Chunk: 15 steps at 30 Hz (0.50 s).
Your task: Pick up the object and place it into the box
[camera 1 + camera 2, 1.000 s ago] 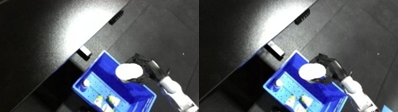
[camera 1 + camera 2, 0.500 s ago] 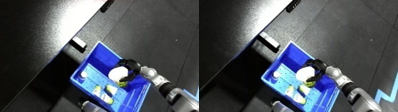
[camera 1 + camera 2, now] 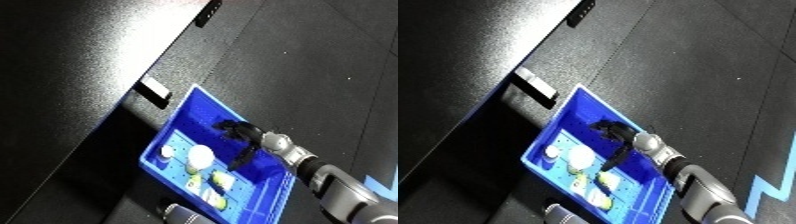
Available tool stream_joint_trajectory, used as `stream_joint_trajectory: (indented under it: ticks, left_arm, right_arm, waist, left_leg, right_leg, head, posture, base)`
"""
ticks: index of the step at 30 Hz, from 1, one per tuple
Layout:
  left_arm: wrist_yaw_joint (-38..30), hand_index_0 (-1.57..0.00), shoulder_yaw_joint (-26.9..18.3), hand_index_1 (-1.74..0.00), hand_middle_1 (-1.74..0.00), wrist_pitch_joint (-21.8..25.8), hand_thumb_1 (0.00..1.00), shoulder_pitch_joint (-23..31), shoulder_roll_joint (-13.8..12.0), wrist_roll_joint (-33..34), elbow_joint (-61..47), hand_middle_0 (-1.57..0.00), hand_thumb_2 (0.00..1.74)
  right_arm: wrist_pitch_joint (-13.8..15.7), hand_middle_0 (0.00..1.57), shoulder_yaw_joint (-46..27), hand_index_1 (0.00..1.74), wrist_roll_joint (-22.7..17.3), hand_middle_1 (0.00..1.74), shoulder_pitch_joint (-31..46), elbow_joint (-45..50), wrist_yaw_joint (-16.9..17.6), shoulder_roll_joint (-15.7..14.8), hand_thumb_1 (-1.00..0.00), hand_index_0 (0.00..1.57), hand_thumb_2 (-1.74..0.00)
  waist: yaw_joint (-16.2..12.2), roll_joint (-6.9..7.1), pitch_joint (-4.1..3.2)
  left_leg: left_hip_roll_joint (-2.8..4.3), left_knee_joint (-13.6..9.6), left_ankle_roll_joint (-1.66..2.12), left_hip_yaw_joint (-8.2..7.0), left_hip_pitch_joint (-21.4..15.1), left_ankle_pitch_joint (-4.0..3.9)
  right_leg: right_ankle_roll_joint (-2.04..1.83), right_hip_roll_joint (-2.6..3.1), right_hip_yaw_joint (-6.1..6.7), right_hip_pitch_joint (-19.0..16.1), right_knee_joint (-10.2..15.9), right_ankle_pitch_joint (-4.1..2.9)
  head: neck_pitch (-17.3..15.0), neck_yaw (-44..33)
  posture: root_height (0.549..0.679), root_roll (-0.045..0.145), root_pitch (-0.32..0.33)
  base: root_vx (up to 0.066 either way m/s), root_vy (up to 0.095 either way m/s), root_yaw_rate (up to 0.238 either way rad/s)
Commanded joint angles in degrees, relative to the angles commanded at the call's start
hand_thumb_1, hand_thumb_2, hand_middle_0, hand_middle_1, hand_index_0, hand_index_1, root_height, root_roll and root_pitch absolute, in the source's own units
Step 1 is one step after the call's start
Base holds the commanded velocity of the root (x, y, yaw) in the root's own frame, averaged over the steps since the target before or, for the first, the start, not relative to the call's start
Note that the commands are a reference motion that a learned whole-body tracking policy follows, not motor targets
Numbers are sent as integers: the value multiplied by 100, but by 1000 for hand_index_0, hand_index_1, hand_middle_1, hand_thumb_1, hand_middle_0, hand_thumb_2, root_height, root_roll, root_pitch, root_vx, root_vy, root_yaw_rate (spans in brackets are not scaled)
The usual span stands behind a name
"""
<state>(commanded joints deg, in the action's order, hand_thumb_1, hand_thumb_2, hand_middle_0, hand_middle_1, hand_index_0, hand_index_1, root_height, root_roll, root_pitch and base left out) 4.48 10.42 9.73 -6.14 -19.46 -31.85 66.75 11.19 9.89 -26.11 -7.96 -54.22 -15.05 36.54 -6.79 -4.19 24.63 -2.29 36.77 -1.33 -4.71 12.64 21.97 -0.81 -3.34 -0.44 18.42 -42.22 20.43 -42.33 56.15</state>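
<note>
Blue plastic bin [image 3: 266, 197] sits on the dark floor, against the edge of a black bench [image 3: 80, 75] that fills the upper left of both views. The bin's floor is perforated. A white round object [image 3: 201, 155] lies inside the bin, near the wall on the bench side, resting on the bin floor. Several smaller yellow-green and white items [image 3: 213, 182] lie beside it, toward the bin's near end.

The right hand [image 3: 242, 135] is positioned over the bin interior, beside the white round object and apart from it. Its black fingers [image 3: 614, 131] are spread and relaxed, holding nothing. The silver forearm [image 3: 342, 187] enters from the lower right corner.

The left hand barely shows at the bottom edge; its finger state cannot be determined. A white-topped black block sticks out from under the bench edge just above the bin.
</note>
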Motion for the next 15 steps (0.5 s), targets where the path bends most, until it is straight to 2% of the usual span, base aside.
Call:
stream_joint_trajectory:
  ticks: [7, 11, 15]
  left_arm:
    - [-109, 0, 41, 0, 0, -29, 0, -66, -11, 59, -24, 0, 0]
    - [-169, 0, 14, 0, 0, -68, 0, -73, -27, 82, -35, 0, 0]
    - [-219, 0, 5, 0, 0, -151, 0, -73, -54, 155, -91, 0, 0]
  right_arm:
    - [-43, 0, 90, 0, -151, 0, -81, 29, -71, -224, 0, 0, 0]
    - [-161, 0, 204, 0, -65, 0, -100, 122, -130, -410, 0, 0, 0]
    - [-321, 0, 383, 0, 128, 0, -165, 273, -93, -512, 0, 0, 0]
  waist:
    - [132, 76, -35]
    - [219, 128, -64]
    - [323, 172, -112]
  left_leg:
    - [13, 42, 37, 95, 73, -62]
    - [36, 76, 62, 136, 100, -86]
    - [79, 76, 76, 175, 166, -149]
  right_leg:
    - [17, -7, -90, -1, -53, 18]
    - [19, -37, -158, -25, -81, 37]
    - [27, -71, -234, -12, -123, 84]
  head:
    - [254, -855]
    - [965, -1614]
    - [1309, -2482]
  posture:
    - [642, 65, -52]
    - [641, 63, -58]
    - [640, 62, -58]
  base:
    - [-6, -66, 82]
    - [10, -81, 79]
    - [9, -82, 103]
